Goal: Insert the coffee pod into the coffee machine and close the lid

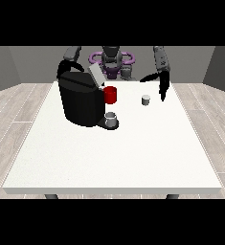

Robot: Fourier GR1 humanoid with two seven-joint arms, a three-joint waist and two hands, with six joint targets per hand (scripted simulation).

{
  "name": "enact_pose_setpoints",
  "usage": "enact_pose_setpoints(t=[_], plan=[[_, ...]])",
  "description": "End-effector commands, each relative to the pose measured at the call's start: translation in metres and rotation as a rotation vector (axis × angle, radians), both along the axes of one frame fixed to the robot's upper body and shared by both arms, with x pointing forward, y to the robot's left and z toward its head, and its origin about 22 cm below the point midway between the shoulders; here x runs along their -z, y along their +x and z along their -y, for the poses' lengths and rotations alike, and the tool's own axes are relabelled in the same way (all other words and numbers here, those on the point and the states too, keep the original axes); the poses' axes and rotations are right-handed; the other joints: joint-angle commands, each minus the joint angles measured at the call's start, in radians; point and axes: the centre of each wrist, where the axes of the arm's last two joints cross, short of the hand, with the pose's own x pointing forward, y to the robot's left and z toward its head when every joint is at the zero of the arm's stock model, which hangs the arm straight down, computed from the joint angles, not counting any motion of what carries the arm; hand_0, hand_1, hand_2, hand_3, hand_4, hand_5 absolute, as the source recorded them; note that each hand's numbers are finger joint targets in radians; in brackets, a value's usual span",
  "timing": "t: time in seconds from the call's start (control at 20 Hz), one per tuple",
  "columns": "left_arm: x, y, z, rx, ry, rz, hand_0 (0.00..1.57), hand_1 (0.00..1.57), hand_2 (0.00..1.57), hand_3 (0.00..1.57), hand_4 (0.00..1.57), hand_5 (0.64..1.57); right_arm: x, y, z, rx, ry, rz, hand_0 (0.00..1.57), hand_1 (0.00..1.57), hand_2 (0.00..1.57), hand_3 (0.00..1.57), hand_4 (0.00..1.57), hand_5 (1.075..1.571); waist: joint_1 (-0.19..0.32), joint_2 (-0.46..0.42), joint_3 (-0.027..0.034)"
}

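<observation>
Two small cylinders keep company with the coffee machine point(81, 101), a bulky black box with rounded corners and a dull, matte skin that stands on the far left part of the white table point(114, 162). Its grey lid point(95, 75) is a flat, narrow slab tilted up and back from the machine's top right corner, so the machine stands open. At the machine's foot, on its right side, a short grey cup point(112, 119) with a pale rim sits on a dark round base. Just above that cup and fixed to the machine's right flank is its glossy red pod holder, a plain cylinder. The coffee pod point(145, 100), a little pale grey drum with a lighter top, rests on the tabletop well to the right of the machine, apart from everything else. Beyond the pod, farther from the machine, the hand at the view's right point(163, 90) hangs from a bent dark arm with its fingers pointing straight down and relaxed, holding nothing; it is near the pod but clear of it. Behind the machine's top left corner, the hand at the view's left point(66, 67) is mostly hidden by the machine's body, and I cannot tell how its fingers lie. Smooth and flat, the table has a thin pale edge.
</observation>
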Motion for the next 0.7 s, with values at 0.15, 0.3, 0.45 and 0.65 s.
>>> enact_pose_setpoints(t=[0.15,0.3,0.45,0.65], plan=[[-0.001,0.023,0.022,0.044,0.11,-0.031,0.0,0.0,0.2,0.0,0.0,1.571,-0.007,0.026,0.001,0.034,-0.041,-0.022,0.0,0.0,0.0,0.0,0.42,1.571,0.016,0.024,0.0002],[0.021,0.014,0.01,0.039,0.156,-0.056,0.1,0.1,0.5,0.0,0.0,1.571,0.015,0.008,-0.013,0.021,-0.051,-0.05,0.0,0.0,0.0,0.0,0.42,1.571,-0.001,0.008,0.0],[0.025,0.015,0.016,0.048,0.189,-0.09,0.65,0.65,0.72,0.35,0.0,1.571,0.017,0.018,0.002,0.042,-0.03,-0.064,0.0,0.0,0.0,0.0,0.36,1.571,0.02,0.006,0.0002],[0.026,0.018,0.014,0.046,0.274,-0.11,0.62,0.62,0.74,0.48,0.0,1.571,0.024,0.015,-0.006,0.028,-0.03,-0.066,0.0,0.0,0.0,0.0,0.39,1.571,0.006,0.002,0.0002]])
